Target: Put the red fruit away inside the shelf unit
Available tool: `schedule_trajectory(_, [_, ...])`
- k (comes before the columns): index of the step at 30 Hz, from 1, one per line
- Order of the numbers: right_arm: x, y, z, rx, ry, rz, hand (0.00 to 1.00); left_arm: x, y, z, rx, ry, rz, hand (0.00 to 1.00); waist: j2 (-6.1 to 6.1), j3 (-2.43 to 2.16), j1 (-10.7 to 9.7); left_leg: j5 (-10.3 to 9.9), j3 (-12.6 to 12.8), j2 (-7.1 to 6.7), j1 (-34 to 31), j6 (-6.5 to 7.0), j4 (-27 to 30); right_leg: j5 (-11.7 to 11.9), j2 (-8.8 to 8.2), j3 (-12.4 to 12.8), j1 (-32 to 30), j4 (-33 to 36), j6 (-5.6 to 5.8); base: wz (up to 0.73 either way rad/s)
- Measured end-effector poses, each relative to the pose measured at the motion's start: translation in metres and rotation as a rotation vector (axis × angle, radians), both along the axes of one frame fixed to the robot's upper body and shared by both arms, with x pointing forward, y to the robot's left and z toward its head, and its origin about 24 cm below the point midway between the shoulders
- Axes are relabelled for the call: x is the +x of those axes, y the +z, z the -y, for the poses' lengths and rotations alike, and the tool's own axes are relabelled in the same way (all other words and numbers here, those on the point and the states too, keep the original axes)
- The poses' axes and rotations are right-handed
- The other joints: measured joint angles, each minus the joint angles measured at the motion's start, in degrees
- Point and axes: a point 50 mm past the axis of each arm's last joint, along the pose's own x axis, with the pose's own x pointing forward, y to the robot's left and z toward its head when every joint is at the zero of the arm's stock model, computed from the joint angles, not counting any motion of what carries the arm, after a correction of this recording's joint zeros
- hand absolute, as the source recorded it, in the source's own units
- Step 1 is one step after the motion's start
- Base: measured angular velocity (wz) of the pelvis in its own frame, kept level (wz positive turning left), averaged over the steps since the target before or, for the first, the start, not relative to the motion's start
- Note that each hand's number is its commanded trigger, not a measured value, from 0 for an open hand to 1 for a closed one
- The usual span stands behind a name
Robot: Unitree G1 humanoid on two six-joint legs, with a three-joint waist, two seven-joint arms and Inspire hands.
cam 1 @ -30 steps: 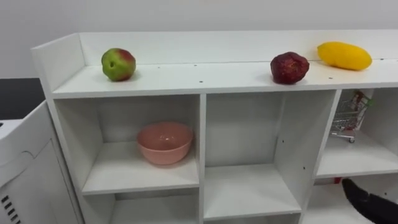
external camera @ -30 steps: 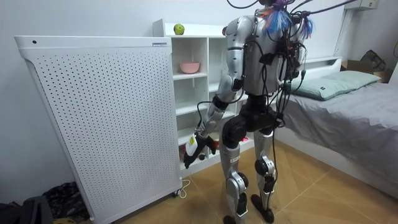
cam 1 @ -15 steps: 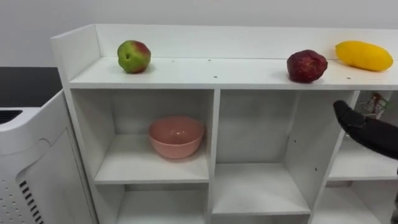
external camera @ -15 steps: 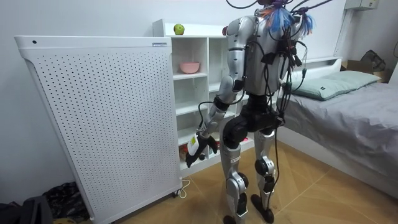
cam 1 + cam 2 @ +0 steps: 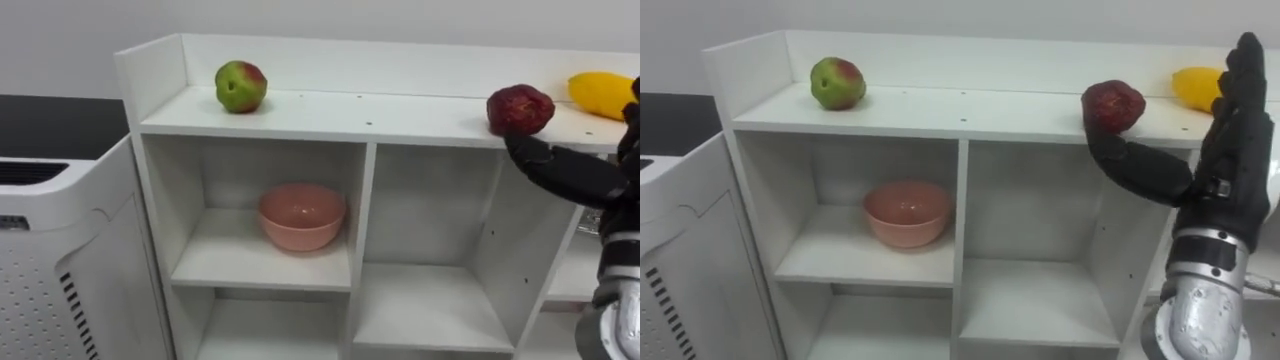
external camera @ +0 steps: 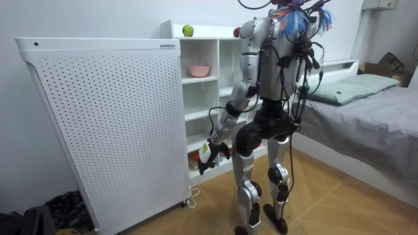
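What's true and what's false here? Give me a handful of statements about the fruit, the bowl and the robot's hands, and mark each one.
1. The pink bowl sits in the upper left compartment of the white shelf unit. True.
2. The green and red apple lies in the bowl. False: it rests on the unit's top board, near the left end.
3. The right hand is curled round the dark red fruit. False: its fingers are straight and the thumb reaches out just under the fruit, which sits on the top board.
4. The yellow fruit lies on the top board, right of the dark red fruit. True.
5. The left hand hangs low beside the unit. True.
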Motion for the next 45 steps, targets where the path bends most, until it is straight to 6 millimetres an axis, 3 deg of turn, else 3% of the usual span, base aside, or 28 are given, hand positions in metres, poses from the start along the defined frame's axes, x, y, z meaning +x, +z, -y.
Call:
schedule_trajectory(7, [0.012,0.003,0.007,0.003,0.032,-0.046,0.0,-0.002,0.0,-0.001,-0.012,0.004,-0.029,0.0,-0.51,0.28,0.1,0.2,-0.7,-0.14,-1.0,-0.02,0.4,0.0,-0.14,-0.8,-0.1,-0.1,-0.02,0.07])
schedule_trajectory(19, [0.028,0.013,0.018,-0.033,0.064,-0.127,0.0,0.015,0.005,-0.004,-0.017,-0.003,-0.018,0.0,-0.58,0.19,0.3,0.2,-0.9,-0.16,-1.0,-0.02,0.4,0.0,-0.12,-1.1,-0.2,-0.1,-0.02,0.0])
schedule_trajectory(20, [0.028,0.013,0.018,-0.033,0.064,-0.128,0.16,0.015,0.005,-0.004,-0.018,-0.004,-0.02,0.0,-0.6,0.18,0.3,0.2,-0.9,-0.16,-1.0,-0.02,0.4,0.0,-0.12,-1.1,-0.2,-0.1,-0.02,0.0])
schedule_trajectory(21, [0.028,0.013,0.018,-0.035,0.062,-0.133,0.69,0.015,0.005,-0.005,-0.016,-0.011,-0.027,0.0,-0.66,0.14,0.3,0.2,-0.9,-0.16,-1.0,-0.02,0.4,0.0,-0.12,-1.2,-0.2,-0.1,-0.02,0.0])
schedule_trajectory(22, [0.028,0.013,0.018,-0.036,0.062,-0.137,1.0,0.016,0.006,-0.006,-0.013,-0.021,-0.032,0.0,-0.73,0.09,0.2,0.2,-1.0,-0.15,-1.0,-0.02,0.4,0.0,-0.13,-1.3,-0.2,-0.1,-0.02,0.0])
schedule_trajectory(27, [0.034,0.014,0.017,-0.036,0.071,-0.156,1.0,0.017,0.007,-0.007,-0.01,-0.019,-0.038,0.0,-0.81,0.04,-0.6,0.2,-1.0,-0.13,-1.1,-0.02,0.7,0.0,-0.14,-1.4,-0.1,0.0,-0.05,0.0])
schedule_trajectory(45, [0.042,0.023,0.024,-0.058,0.087,-0.203,1.0,0.034,0.014,-0.013,-0.001,-0.026,-0.009,0.0,-0.79,-0.09,-0.6,0.2,-0.9,-0.01,-1.0,-0.03,0.8,0.1,-0.06,-1.6,0.0,0.0,-0.16,0.0])
